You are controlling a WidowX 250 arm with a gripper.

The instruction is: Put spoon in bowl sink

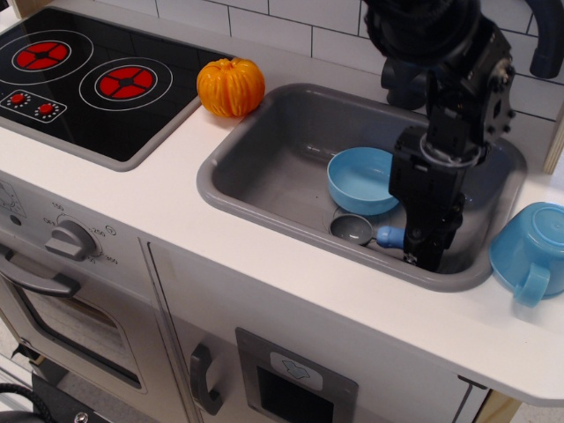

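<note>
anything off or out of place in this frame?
Nothing spilled or damaged. The spoon is in the sink beside the bowl, not in it, with its handle end at the gripper. Whether the jaws are closed on it can't be told. The mug stands upside down on the counter.

Sink (264, 167) set in bench (159, 220). Inside: bowl (361, 181), spoon (366, 233) just in front. Pumpkin (231, 86) behind-left of sink; stove (88, 84) left; mug (533, 251) right.
</note>
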